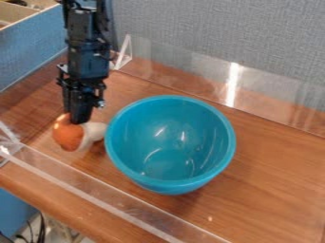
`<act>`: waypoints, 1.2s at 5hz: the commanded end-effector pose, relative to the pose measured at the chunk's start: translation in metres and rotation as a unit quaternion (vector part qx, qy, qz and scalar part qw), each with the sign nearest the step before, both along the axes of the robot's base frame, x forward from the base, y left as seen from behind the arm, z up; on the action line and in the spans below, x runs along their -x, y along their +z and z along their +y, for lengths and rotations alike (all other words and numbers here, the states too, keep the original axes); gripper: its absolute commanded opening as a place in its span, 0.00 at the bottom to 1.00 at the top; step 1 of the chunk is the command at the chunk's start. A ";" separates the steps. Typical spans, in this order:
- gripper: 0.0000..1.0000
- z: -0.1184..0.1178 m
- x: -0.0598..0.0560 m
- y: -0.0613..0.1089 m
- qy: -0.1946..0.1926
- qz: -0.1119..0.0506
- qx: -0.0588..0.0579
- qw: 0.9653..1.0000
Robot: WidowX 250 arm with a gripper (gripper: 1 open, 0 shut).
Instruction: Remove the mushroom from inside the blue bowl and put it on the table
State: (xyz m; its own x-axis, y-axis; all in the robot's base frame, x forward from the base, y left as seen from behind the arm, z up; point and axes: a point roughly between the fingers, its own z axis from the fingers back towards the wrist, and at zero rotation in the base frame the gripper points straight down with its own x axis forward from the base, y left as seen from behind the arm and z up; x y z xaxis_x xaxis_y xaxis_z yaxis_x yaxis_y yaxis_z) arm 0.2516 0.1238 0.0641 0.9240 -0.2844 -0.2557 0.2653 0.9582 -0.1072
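My arm point(86, 38) runs out past the top edge, so its upper part is cut off. I cannot make out the tips of my fingers point(80, 106), dark and blurred where they meet the toy mushroom point(70, 135). The bowl point(170, 144) hides the patch of surface point(273, 176) beneath it. The cables point(41, 228) at the lower left leave through the bottom edge.
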 end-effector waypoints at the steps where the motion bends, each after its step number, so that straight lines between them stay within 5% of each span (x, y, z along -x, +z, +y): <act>1: 0.00 0.017 -0.006 0.017 -0.012 -0.032 -0.011 0.999; 2: 0.00 0.021 -0.003 0.006 -0.020 -0.033 -0.009 0.999; 3: 1.00 0.012 -0.013 0.010 -0.051 -0.039 -0.005 0.998; 5: 1.00 0.017 -0.028 0.000 -0.055 -0.049 -0.005 0.997; 6: 1.00 0.020 -0.022 0.001 -0.077 -0.052 -0.006 0.996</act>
State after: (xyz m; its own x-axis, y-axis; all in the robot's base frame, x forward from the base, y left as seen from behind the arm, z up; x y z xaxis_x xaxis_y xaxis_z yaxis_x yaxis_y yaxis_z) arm 0.2694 0.1390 0.0465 0.8796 -0.4289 -0.2059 0.4146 0.9033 -0.1105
